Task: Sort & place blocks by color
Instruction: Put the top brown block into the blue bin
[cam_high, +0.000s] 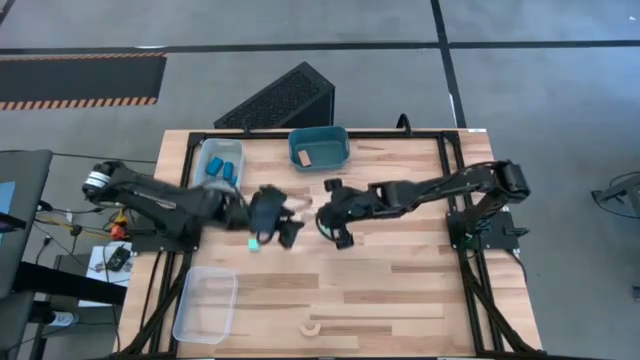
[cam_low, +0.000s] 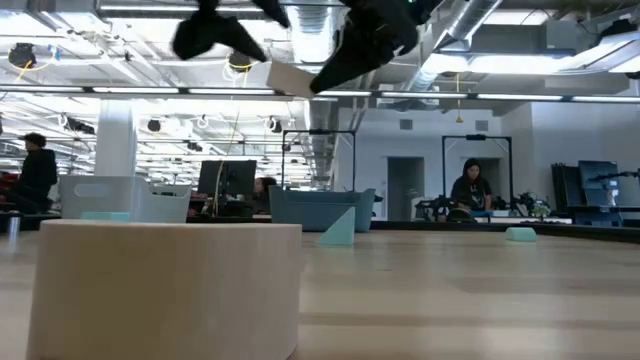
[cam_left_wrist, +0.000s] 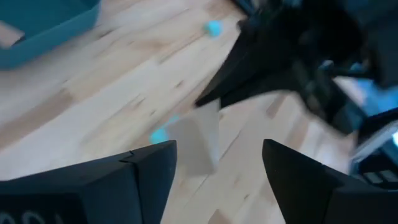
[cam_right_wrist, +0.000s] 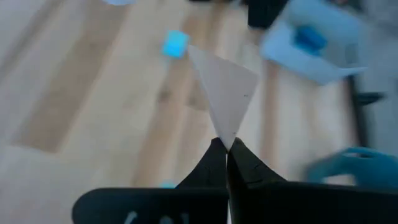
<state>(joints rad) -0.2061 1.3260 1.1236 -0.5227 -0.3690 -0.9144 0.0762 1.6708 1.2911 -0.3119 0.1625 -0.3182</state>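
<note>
Blocks lie scattered over the table (cam_high: 400, 290): nearest the front edge a tan arch-shaped piece (cam_high: 312, 328) sits alone, with an empty clear tray (cam_high: 206, 304) toward the left front corner. Mid-table, the two arms meet above the wood. The right gripper (cam_right_wrist: 227, 144) has its fingers pinched tight on one corner of a pale wooden triangle (cam_right_wrist: 225, 85), held off the table, while the left gripper (cam_left_wrist: 219, 158) faces it with fingers spread wide and nothing between them. A small cyan block (cam_high: 255, 243) lies just beside the left gripper. Farther back, a second clear tray (cam_high: 204, 155) holds darker blue blocks (cam_high: 224, 166), and a teal tub (cam_high: 340, 150) holds one tan block (cam_high: 305, 156).
</note>
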